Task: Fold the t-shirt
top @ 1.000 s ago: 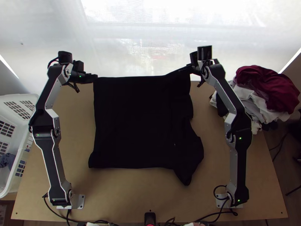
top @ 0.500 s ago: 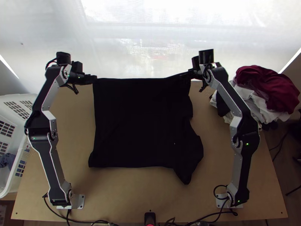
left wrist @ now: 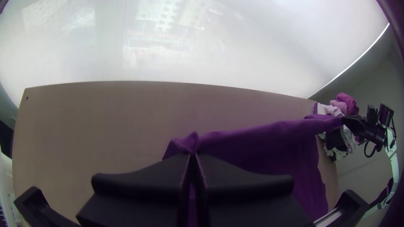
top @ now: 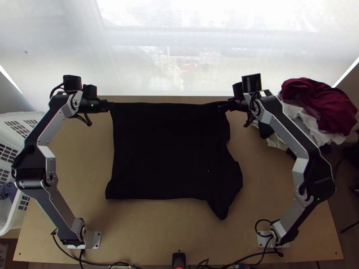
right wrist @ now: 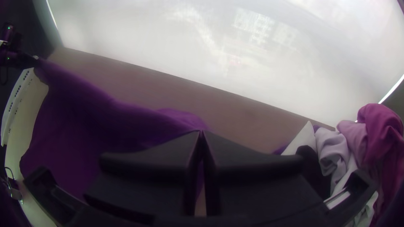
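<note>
Okay, top view: uneven pull from left gripper [top: 111, 106] at 10 o'clock versus right gripper [top: 222, 107] at 1 could skew the fold. Loose flap [top: 222, 201] at 5 may crease under. Black t-shirt [top: 166, 152] flat mid-table, top edge lifted.
Left wrist: closed on a small corner pinch; slip risk.
Right wrist: closed on cloth too; edge softly rumpled.

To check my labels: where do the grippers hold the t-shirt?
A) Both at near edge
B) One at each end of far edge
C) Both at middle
B: the left gripper and the right gripper pinch the t-shirt at opposite ends of its far edge.
</note>
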You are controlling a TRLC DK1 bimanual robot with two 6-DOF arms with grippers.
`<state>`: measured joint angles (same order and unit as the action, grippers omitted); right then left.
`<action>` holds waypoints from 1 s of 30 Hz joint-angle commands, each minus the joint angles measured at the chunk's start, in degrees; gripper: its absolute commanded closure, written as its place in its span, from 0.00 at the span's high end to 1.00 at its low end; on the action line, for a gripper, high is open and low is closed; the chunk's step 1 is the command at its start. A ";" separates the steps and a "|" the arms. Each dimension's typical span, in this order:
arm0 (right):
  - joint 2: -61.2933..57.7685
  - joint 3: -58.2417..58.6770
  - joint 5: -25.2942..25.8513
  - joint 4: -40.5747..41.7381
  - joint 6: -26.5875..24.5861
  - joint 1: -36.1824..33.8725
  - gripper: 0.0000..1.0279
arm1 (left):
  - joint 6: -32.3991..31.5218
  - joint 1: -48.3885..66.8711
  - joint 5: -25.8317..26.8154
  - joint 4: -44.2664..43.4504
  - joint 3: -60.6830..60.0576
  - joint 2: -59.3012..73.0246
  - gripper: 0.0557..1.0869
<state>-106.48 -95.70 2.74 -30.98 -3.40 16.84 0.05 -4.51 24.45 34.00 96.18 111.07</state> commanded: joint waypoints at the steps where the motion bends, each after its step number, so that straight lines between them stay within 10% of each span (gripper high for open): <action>1: 9.27 11.33 -0.02 1.19 0.94 1.44 0.03 | -0.14 -0.58 0.60 -4.29 -14.09 -9.38 0.03; 30: 30.54 44.28 -0.11 1.19 2.26 7.68 0.03 | -0.32 -0.06 2.10 -9.13 -43.18 -27.48 0.03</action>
<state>-77.84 -56.93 2.74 -29.78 -1.28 23.14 -0.01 -5.28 26.55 26.37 58.98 85.89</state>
